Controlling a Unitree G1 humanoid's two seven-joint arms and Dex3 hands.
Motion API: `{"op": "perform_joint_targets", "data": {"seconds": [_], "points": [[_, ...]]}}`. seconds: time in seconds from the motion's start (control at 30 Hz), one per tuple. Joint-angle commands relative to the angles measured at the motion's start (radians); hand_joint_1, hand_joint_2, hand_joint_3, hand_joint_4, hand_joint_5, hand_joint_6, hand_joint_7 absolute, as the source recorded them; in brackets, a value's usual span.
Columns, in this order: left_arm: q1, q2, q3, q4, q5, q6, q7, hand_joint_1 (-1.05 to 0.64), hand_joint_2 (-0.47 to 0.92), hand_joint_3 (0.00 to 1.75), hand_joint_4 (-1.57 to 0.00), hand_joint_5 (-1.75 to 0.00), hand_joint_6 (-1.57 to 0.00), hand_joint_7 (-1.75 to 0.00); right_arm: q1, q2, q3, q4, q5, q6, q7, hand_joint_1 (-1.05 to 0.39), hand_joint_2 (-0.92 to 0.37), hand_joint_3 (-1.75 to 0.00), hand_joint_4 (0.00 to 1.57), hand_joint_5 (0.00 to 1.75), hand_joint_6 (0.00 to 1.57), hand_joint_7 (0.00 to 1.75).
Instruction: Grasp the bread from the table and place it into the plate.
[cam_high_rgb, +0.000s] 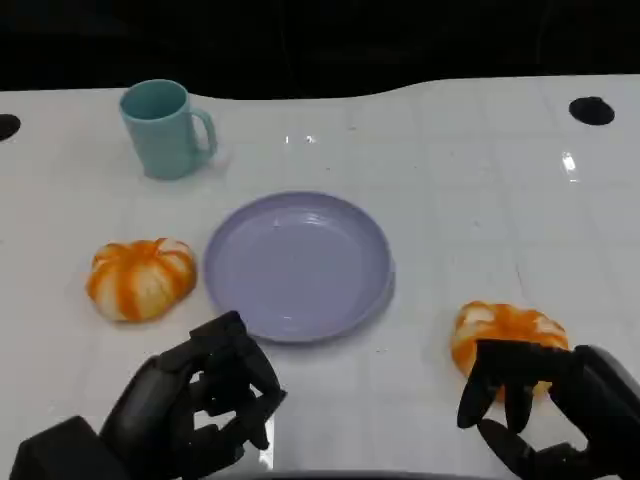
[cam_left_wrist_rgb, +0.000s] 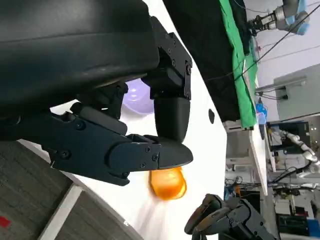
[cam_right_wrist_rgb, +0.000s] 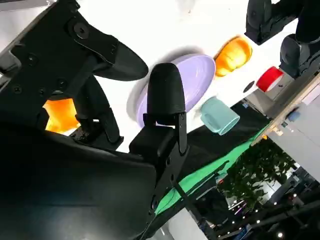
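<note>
Two orange-and-white breads lie on the white table, one left of the lavender plate and one to its right. My right hand hovers at the near side of the right bread, fingers spread and bent over its front edge, not closed on it. In the right wrist view that bread glows orange between the fingers, with the plate and the other bread beyond. My left hand sits near the table's front edge below the plate, loosely bent and holding nothing.
A teal mug stands at the back left, well behind the plate. Two black round holes mark the table's far corners. The left wrist view shows the right bread and my right hand past my left fingers.
</note>
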Motion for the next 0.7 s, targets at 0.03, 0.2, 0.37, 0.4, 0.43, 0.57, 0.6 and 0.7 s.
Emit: {"op": "perform_joint_targets", "data": {"seconds": [0.03, 0.2, 0.37, 0.4, 0.43, 0.57, 0.6, 0.7], "points": [[0.0, 0.014, 0.009, -0.01, 0.006, 0.003, 0.001, -0.56, 0.92, 0.41, -0.69, -1.75, -0.51, -1.67, 0.004, -0.012, -0.003, -0.008, 0.007, 0.009, 0.004, -0.15, -0.28, -1.3, 0.8, 1.67, 0.79, 1.3], [-0.001, 0.013, 0.009, -0.009, -0.003, 0.003, -0.005, -0.55, 0.92, 0.41, -0.69, -1.75, -0.51, -1.67, 0.002, -0.012, -0.003, -0.002, 0.008, 0.001, 0.002, -0.14, -0.28, -1.3, 0.8, 1.67, 0.79, 1.29], [0.0, 0.014, 0.009, -0.011, 0.004, 0.004, 0.0, -0.56, 0.92, 0.41, -0.68, -1.75, -0.5, -1.67, 0.004, -0.008, -0.003, -0.007, 0.01, 0.006, 0.001, -0.13, -0.27, -1.32, 0.79, 1.68, 0.77, 1.26], [0.001, 0.014, 0.01, -0.011, 0.001, 0.005, -0.001, -0.56, 0.92, 0.41, -0.68, -1.75, -0.5, -1.67, 0.005, -0.006, -0.004, -0.008, 0.011, 0.006, -0.001, -0.12, -0.26, -1.33, 0.79, 1.67, 0.77, 1.22], [0.001, 0.013, 0.01, -0.011, 0.0, 0.005, -0.002, -0.56, 0.92, 0.41, -0.68, -1.75, -0.5, -1.67, 0.006, -0.005, -0.005, -0.01, 0.012, 0.005, -0.003, -0.13, -0.26, -1.34, 0.78, 1.64, 0.77, 1.18], [-0.001, 0.015, 0.01, -0.006, 0.001, -0.003, -0.004, -0.56, 0.92, 0.41, -0.68, -1.75, -0.51, -1.67, 0.006, 0.003, -0.016, -0.022, 0.024, -0.003, -0.015, -0.14, -0.28, -1.29, 0.76, 1.5, 0.75, 1.05], [-0.001, 0.015, 0.01, -0.006, 0.001, -0.003, -0.004, -0.56, 0.92, 0.41, -0.69, -1.75, -0.51, -1.67, 0.005, 0.003, -0.019, -0.026, 0.028, -0.003, -0.015, -0.14, -0.28, -1.27, 0.75, 1.48, 0.74, 1.04], [-0.002, 0.016, 0.01, -0.004, 0.006, -0.006, -0.003, -0.56, 0.92, 0.41, -0.69, -1.75, -0.51, -1.67, 0.003, -0.002, -0.033, -0.053, 0.044, 0.014, -0.005, -0.11, -0.31, -1.17, 0.68, 1.42, 0.7, 1.0]]}}
